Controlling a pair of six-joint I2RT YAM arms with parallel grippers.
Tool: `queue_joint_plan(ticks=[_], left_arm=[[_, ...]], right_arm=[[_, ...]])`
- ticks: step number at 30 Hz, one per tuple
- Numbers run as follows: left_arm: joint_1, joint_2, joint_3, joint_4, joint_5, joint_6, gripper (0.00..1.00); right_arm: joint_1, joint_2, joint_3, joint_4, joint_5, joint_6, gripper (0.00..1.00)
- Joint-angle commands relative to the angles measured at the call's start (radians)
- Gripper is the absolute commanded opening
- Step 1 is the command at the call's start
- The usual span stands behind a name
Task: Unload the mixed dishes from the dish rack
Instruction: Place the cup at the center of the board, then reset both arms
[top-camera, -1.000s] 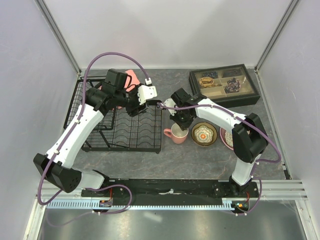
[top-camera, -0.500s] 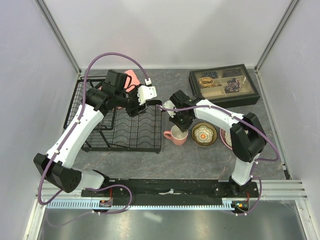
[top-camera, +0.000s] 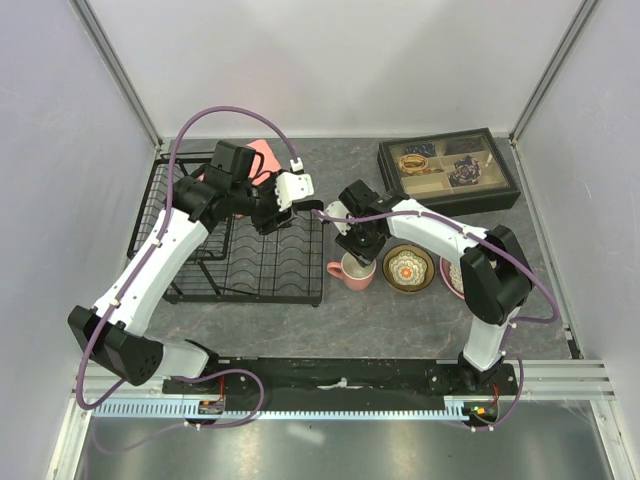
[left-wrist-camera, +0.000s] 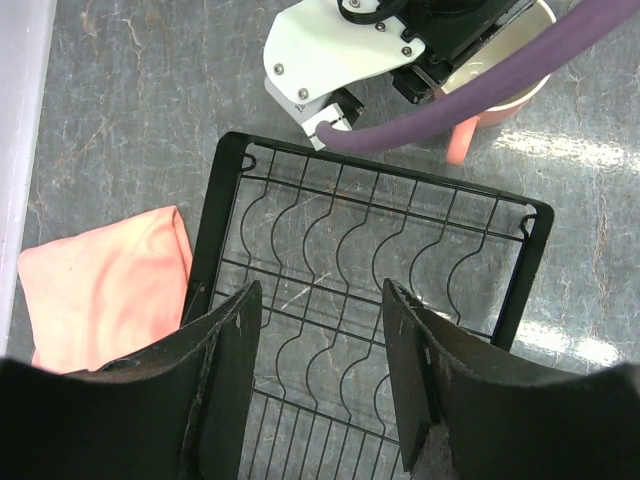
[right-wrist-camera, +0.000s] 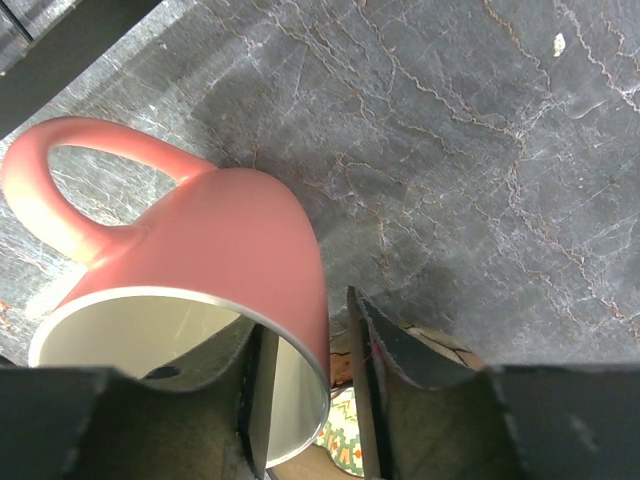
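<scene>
Mug (right-wrist-camera: 210, 240), pink, handled: standing mouth up on the grey table (right-wrist-camera: 480, 150), just beside the right edge of the dish rack (top-camera: 250, 262). Right gripper (right-wrist-camera: 305, 345) straddles its rim, one finger (right-wrist-camera: 256, 400) inside the cup and the other outside. A sliver of gap shows between the outer finger and the wall, so the jaws stand narrowly parted and not clamping. Left gripper (left-wrist-camera: 320, 390) hangs about half open over the rack's slotted base, holding nothing. Just right of the mug sits the brown floral bowl (top-camera: 409, 268); beyond it a pink dish rim (top-camera: 452, 278) is partly hidden by the right arm. No dish is visible on the rack's base; the basket section is partly masked by the left arm.

Judgement: the step in hand is the release of the mug. Recommended: widen the jaws until both fingers are free of the wall, then lift straight up. A sideways pull would likely hook the rim and tip the mug or knock it into the bowl.

Markings: no brand, label or legible writing on mug, rack or arms.
</scene>
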Motion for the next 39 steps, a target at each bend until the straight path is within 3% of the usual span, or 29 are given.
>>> queue_joint_plan(ticks=[1, 19, 26, 31, 33, 39], left_arm=[[0.009, -0.038, -0.003, 0.030, 0.019, 0.012, 0.58], [0.023, -0.066, -0.021, 0.065, 0.033, -0.005, 0.59], [0.054, -0.080, -0.038, 0.130, 0.053, -0.055, 0.63], [0.110, -0.090, -0.053, 0.223, 0.042, -0.164, 0.74], [0.132, -0.096, -0.061, 0.269, 0.041, -0.214, 0.77], [0.232, -0.118, -0.079, 0.375, 0.033, -0.346, 0.88]], right_arm=[[0.008, -0.035, 0.047, -0.008, 0.017, -0.004, 0.44], [0.007, -0.183, 0.175, -0.057, 0.063, -0.018, 0.65], [0.004, -0.297, 0.188, -0.023, 0.158, -0.015, 0.79], [-0.022, -0.369, 0.182, 0.038, 0.258, -0.012, 0.88], [-0.050, -0.389, 0.176, 0.083, 0.275, -0.006, 0.97], [-0.169, -0.507, 0.102, 0.265, 0.321, 0.042, 0.98]])
